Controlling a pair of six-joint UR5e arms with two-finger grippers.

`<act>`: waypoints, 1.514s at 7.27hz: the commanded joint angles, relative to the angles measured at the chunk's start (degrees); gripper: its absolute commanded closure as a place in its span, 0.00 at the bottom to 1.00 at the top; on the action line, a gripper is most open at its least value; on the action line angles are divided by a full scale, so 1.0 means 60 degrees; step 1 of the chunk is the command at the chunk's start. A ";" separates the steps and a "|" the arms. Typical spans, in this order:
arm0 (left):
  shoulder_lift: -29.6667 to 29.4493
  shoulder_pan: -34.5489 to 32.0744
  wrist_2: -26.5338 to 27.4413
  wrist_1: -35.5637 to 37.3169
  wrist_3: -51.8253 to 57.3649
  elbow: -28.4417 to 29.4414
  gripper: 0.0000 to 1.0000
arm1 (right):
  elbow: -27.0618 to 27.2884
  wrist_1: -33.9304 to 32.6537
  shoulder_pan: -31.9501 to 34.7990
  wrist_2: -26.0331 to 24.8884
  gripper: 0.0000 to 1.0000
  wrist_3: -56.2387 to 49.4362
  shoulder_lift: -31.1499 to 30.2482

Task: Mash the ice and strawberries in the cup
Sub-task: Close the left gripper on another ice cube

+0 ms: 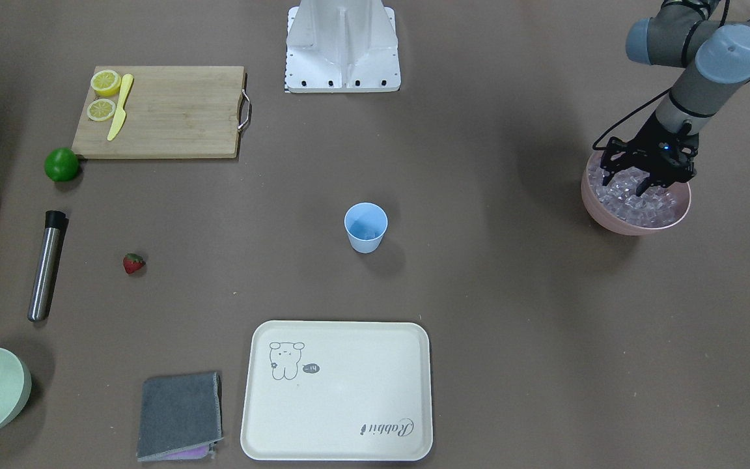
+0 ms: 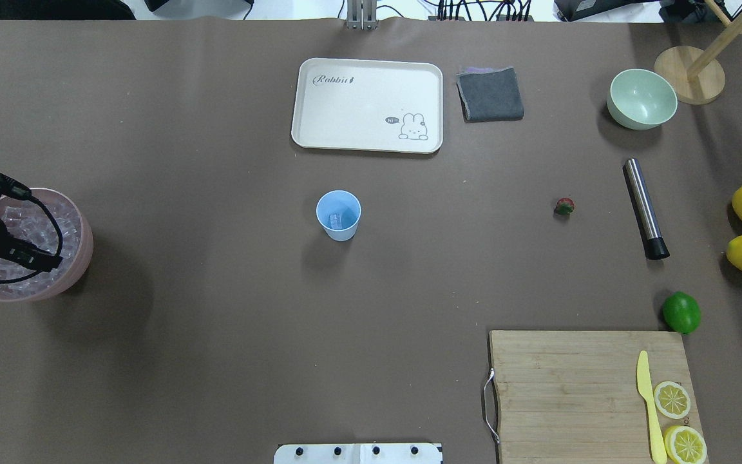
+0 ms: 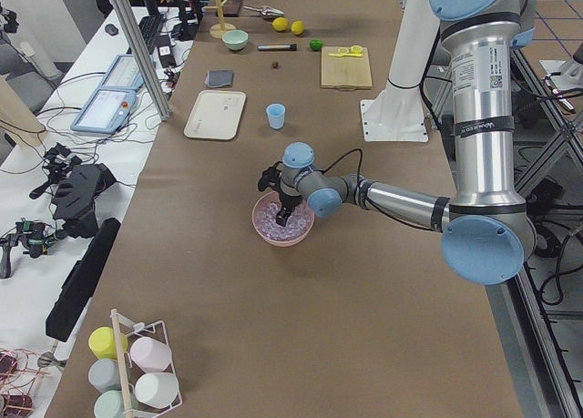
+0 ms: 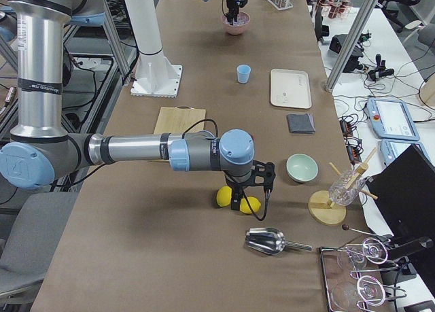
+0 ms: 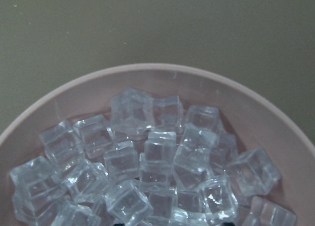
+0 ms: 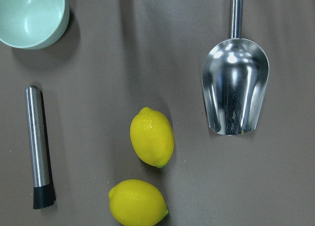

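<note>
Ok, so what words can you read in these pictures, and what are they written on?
"Rabbit": curly letters in a corner of the cream tray.
Speech bubble beside the tray's drawn rabbit: "hi".
Printing along the left arm: too blurred to read.

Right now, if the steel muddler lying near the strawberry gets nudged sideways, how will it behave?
It would probably roll: the muddler is a smooth round cylinder lying on its side on the table. Its polished metal body looks rigid, likely slippery to pinch, and fairly heavy for its size.
</note>
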 commanded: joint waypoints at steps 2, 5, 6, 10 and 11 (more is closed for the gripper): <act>0.0057 0.0012 -0.0014 -0.0008 0.0024 -0.0069 0.77 | 0.0042 0.0000 0.0000 0.0000 0.00 0.0000 -0.0011; 0.0145 -0.0105 -0.0377 0.0007 0.0068 -0.0143 1.00 | 0.0057 0.0000 0.0000 0.0015 0.00 0.0014 0.0004; 0.0175 -0.0323 -0.0555 0.0021 0.0097 -0.0259 1.00 | 0.0071 0.0000 0.0000 0.0044 0.00 0.0014 0.0018; 0.0088 -0.2356 -0.1314 0.0036 -0.0004 -0.0728 1.00 | 0.0086 0.0000 0.0000 0.0059 0.00 0.0014 0.0048; -0.0247 -0.2796 -0.1681 0.0022 -0.0237 -0.0758 1.00 | 0.0115 0.0000 0.0000 0.0059 0.00 0.0014 0.0019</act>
